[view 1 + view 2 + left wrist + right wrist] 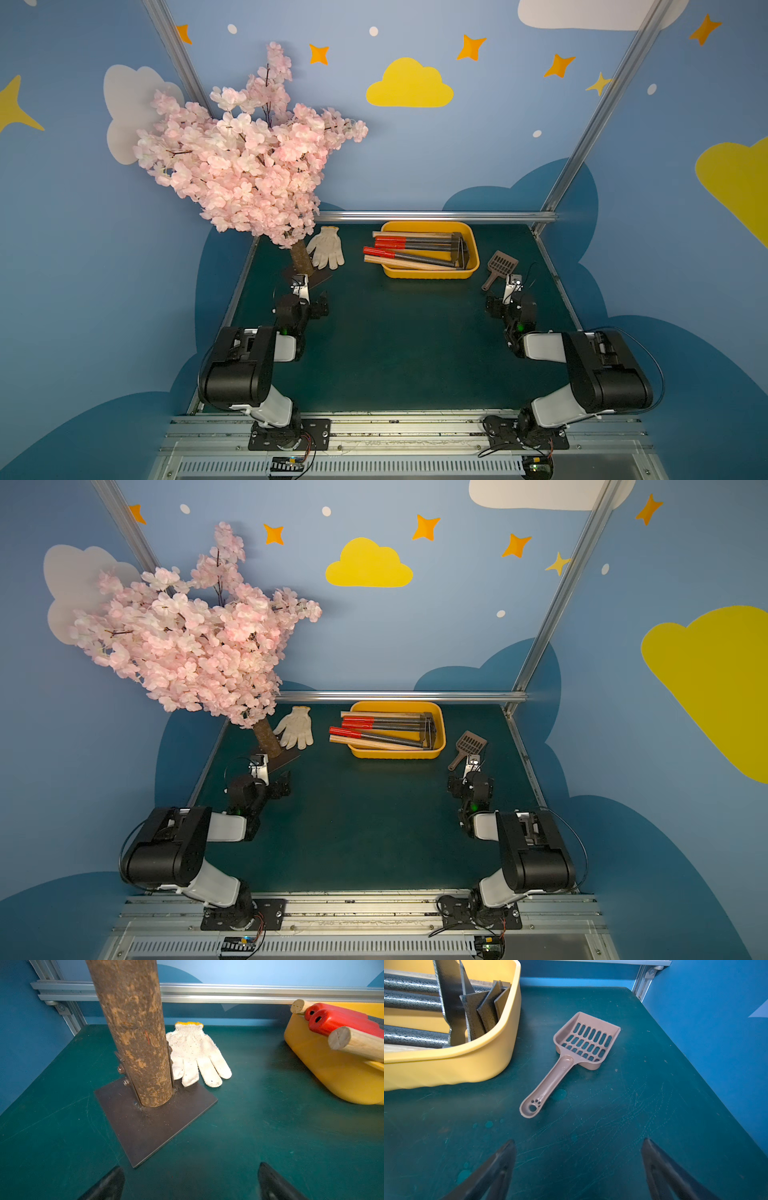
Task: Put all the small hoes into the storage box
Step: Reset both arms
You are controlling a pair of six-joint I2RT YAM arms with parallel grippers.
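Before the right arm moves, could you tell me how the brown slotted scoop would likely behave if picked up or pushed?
The brown scoop looks like thin slotted plastic, so probably light and fairly stiff. It lies flat on the green table, so a push would likely slide or spin it, not roll it. Its smooth tapering handle might slip in the jaws.

A pink blossom tree [249, 153] fills the upper left of both top views, its brown trunk [133, 1032] standing on a dark metal plate [158, 1126]. A white glove [327, 247] lies just right of the trunk. A brown slotted scoop [500, 268] lies at centre right on the green table [395, 340].
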